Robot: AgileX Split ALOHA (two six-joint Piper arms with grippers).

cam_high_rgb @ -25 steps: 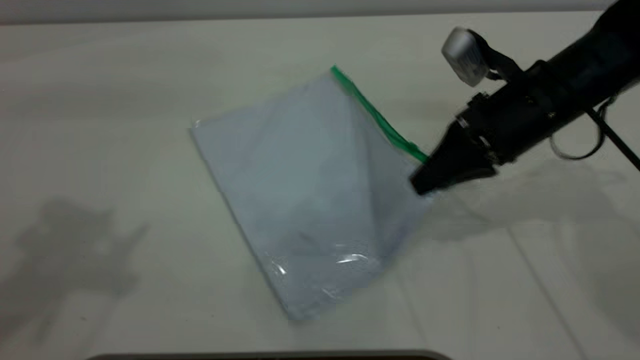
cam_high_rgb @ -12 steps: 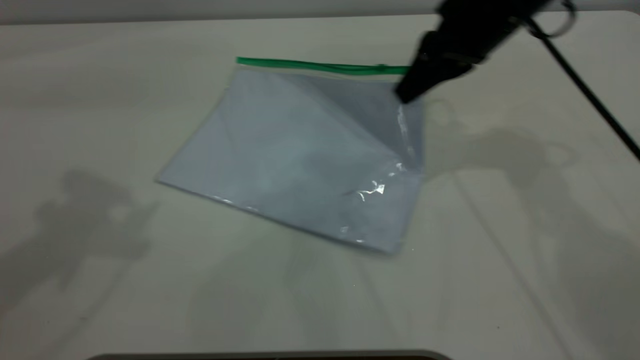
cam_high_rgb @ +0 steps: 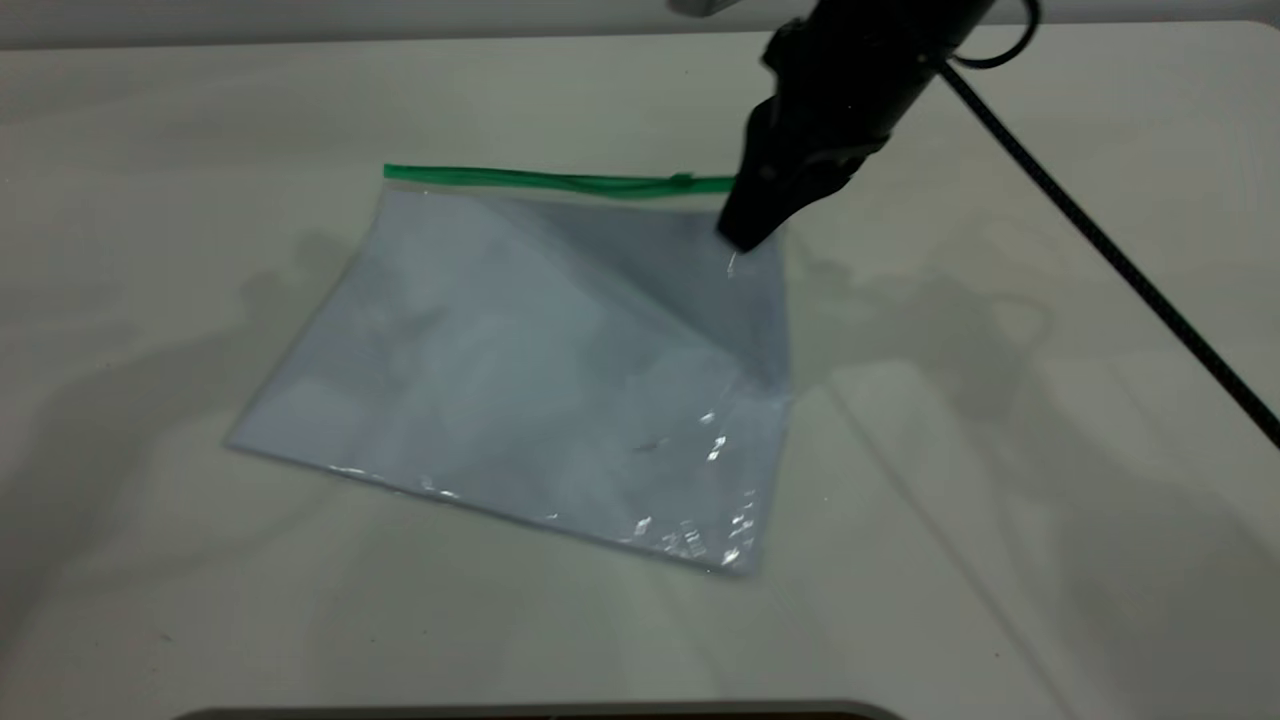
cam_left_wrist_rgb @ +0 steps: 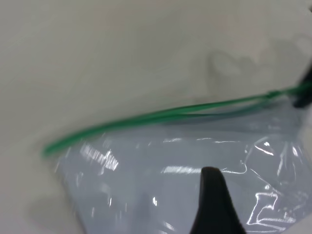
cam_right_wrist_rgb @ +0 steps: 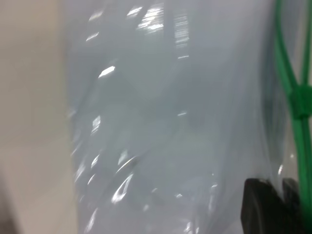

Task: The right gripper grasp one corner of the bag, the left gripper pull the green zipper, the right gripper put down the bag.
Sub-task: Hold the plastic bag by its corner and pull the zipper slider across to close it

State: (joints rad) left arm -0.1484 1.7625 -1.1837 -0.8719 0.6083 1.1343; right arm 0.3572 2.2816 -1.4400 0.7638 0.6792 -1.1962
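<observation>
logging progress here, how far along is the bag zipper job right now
Done: the right hand is shut on the corner of the flat clear plastic bag, holding that end up off the pale table.

In hand: the left hand is near the bag, not touching the narrow green zipper strip.

Left: pulling the zipper, then putting the bag down.

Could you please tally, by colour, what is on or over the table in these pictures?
Black: 2, the right gripper clamping the bag's corner, and one finger of the left gripper over the bag.
Clear bluish-white: 1, the bag.
Green: 1, the green zipper along the bag's far edge.
Off-white: 1, the table.
Total: 5.
</observation>
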